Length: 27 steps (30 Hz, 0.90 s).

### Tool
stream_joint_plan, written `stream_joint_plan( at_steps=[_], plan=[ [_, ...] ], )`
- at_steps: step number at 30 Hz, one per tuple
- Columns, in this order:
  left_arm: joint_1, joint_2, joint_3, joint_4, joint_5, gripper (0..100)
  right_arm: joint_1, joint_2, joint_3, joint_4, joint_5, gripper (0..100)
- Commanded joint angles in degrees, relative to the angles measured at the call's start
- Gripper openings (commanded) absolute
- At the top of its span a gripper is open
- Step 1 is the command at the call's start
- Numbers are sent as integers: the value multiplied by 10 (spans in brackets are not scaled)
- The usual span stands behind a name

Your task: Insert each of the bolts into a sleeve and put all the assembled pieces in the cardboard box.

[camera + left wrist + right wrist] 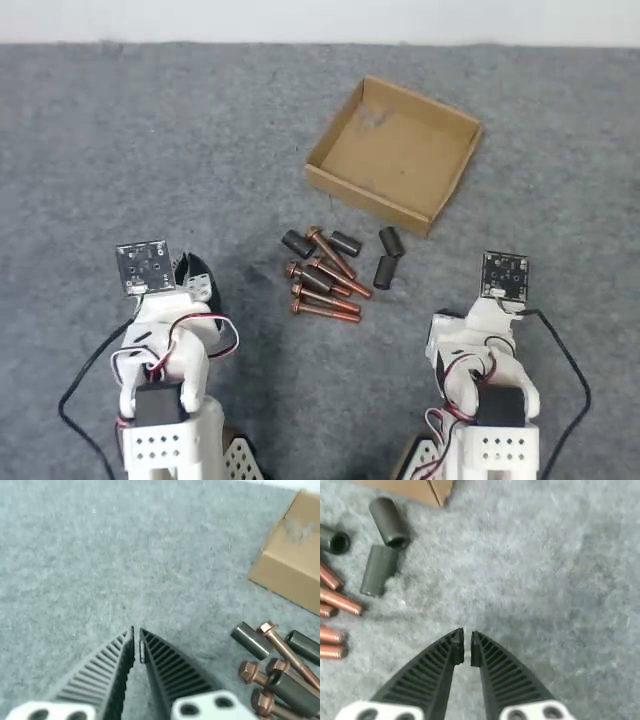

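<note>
Both sets of jaws are pressed almost together with nothing between them. The left gripper point(136, 632) hangs over bare counter point(150, 150) on 1 side of the pile, and the right gripper point(465, 636) over bare counter on the other. Nothing is boxed yet, so the step in hand looks like the first pick.

I would spread the jaws before descending. 1 arm could then take a piece that lies apart from the rest, such as the lone sleeve point(384, 272) nearest the right arm, gripped across its body so the bore is left free. The other arm could take the outermost bolt point(326, 312) at the pile's near edge, held close to the head so the shank points clear for sliding in. The crossed pieces in the middle may shift if nudged.

Count:
- 5 copper bolts point(330, 268), fanned and partly overlapping.
- 5 dark sleeves point(345, 243), I think: 4 loose around the pile and 1 among the bolts. I cannot tell whether a bolt already runs through that one.
- 1 cardboard box point(365, 192), standing empty beyond the pile.
</note>
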State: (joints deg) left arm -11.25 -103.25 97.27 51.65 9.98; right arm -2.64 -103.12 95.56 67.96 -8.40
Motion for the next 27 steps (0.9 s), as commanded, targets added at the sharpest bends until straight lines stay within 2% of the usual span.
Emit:
stream_joint_plan(
  at_steps=[1,5,10,13,17,24,27],
  plan=[
    [4,-8,-7,-5,-4,19,7,-8,10,-31,-5,9],
    [4,-10,-7,41,-4,19,2,-8,10,-58,-4,10],
    [0,-10,-7,44,-4,17,6,-8,10,-180,-3,10],
    [0,-10,-7,54,-4,17,-15,-6,10,-225,4,11],
    [0,-10,-7,55,-4,16,-27,-6,10,-266,100,11],
    [-1,-10,-7,54,-4,16,-29,0,-46,-252,110,10],
    [-1,-10,-7,54,-4,16,-59,0,-72,-245,110,10]
  ],
)
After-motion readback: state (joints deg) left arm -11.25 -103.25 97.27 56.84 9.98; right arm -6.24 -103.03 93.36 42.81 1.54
